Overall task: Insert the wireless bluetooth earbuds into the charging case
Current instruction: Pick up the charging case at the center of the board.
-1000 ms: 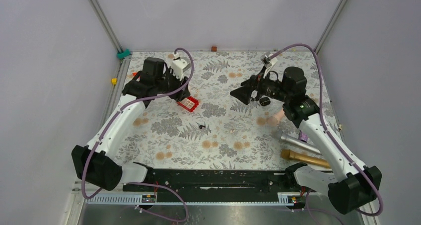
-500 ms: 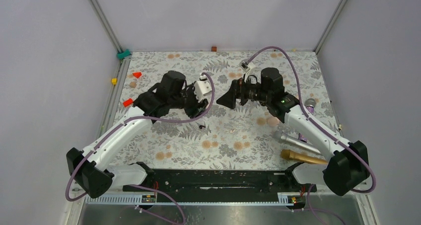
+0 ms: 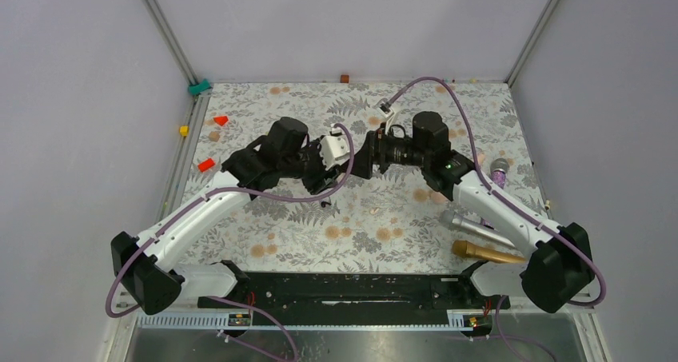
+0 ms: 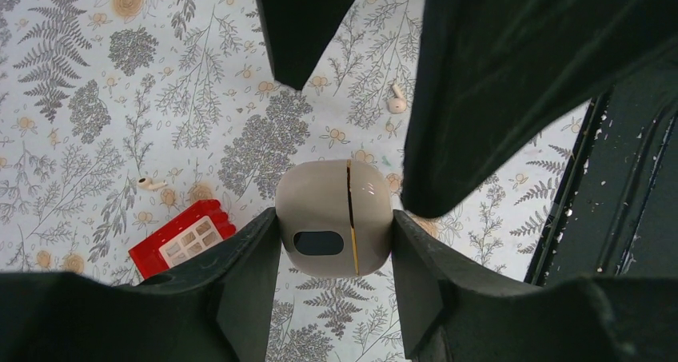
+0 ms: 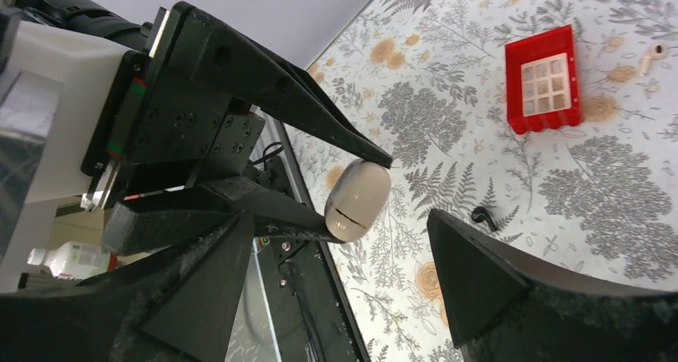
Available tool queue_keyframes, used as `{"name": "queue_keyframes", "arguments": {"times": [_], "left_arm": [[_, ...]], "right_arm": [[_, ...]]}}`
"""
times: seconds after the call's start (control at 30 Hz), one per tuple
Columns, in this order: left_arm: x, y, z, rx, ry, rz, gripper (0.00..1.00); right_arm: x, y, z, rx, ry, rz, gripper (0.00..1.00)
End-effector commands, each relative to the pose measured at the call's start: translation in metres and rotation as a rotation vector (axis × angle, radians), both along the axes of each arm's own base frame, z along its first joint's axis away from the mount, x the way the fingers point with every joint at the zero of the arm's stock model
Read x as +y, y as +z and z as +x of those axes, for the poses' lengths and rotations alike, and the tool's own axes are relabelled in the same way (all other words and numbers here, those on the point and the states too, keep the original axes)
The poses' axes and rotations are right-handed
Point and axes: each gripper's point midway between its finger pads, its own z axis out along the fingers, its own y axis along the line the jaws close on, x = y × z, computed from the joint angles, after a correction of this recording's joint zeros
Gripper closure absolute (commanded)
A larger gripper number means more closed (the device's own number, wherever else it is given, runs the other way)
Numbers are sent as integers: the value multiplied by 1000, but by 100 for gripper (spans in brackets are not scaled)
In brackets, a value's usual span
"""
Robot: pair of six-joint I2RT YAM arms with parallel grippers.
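**Between the left fingers: a pale case, held off the table**

Between the fingers of the left gripper [image 4: 334, 238] sits the charging case [image 4: 334, 218], pinched on its two flanks. It shows as a pale beige pebble rather than a dark one. A thin gold seam runs across it, and a dark oval window faces the left wrist camera. The case hangs clear of the table [image 4: 80, 66], with the fern-and-flower cloth well beneath it.

Facing it nose to nose is the right gripper [image 5: 340, 213], its jaws spread wide. From its own wrist view the case lies in the gap between the two fingers. From the left wrist view those fingers loom on either side of the case. Whether either one touches the case cannot be told.

Under the grippers, on the cloth, lie two white earbuds [image 4: 396, 101]. One lies out beyond the case, towards the right gripper's broader finger. The other earbud [image 4: 149, 184] lies off to the side, just beside a red box [image 4: 182, 238] with a pale grid on top. A small black hooked piece [image 5: 482, 216] rests apart from both, nearer the arm bases; what it is cannot be made out.

Farther out, beside the right arm's forearm, a silver microphone [image 3: 472, 224] and a gold microphone [image 3: 489, 255] lie near each other on the table.
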Motion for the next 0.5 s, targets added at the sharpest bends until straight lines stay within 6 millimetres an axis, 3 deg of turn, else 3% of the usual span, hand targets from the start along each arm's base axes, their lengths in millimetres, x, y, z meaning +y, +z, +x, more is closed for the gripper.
{"name": "queue_keyframes", "arguments": {"times": [0.0,0.47], "left_arm": [[-10,27,4,-78,-22,-59,100],[-11,35,0,-79,-28,-85,100]], "right_arm": [[13,3,-9,-1,51,38,13],[15,-1,-18,9,85,72,20]]}}
